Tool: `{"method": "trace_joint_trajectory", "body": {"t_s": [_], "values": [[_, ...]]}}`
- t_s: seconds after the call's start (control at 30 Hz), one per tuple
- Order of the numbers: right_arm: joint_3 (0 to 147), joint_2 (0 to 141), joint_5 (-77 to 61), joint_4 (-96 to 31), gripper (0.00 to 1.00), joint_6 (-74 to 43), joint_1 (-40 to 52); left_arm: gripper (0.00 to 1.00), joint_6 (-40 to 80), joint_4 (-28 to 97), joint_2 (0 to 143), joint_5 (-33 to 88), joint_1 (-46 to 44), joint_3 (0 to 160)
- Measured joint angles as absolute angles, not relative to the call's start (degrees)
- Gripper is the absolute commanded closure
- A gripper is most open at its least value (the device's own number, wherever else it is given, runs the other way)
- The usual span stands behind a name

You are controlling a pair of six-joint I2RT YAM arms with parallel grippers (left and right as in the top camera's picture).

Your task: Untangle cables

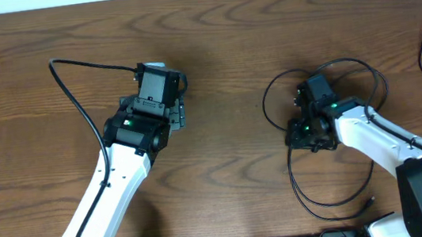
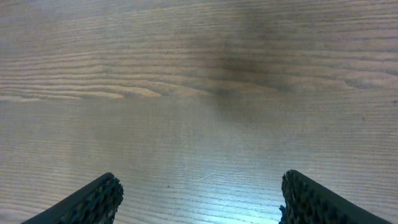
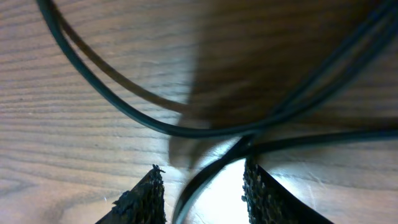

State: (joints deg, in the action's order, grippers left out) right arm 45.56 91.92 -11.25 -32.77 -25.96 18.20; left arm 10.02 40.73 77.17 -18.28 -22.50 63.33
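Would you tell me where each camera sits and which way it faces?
Overhead: above the table, facing straight down; left arm, right arm show.
Left wrist: on the left arm, facing bare wood; left fingers open.
Right wrist: on the right arm, facing the black cable; right fingers straddle a strand.
Shared: overhead and right wrist see that cable.
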Motion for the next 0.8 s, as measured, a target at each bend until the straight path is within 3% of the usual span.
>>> {"method": "trace_joint_trajectory", "body": {"t_s": [0.13,0.37,0.8], "values": [[45.6,92.4,-8.2,-31.9,0.64,-27.0,21.3,0.17,10.0,40.7,77.2,-18.3,-22.5,63.3],[46.0,93.3,-4.7,-31.8,0.99,-29.8,23.2,0.17,10.0,40.7,77.2,-18.3,-22.5,63.3],[47.1,94.0,-3.1,-32.5,0.99,-30.4,22.9,0.17,10.0,40.7,77.2,-18.3,-22.5,63.3]]}}
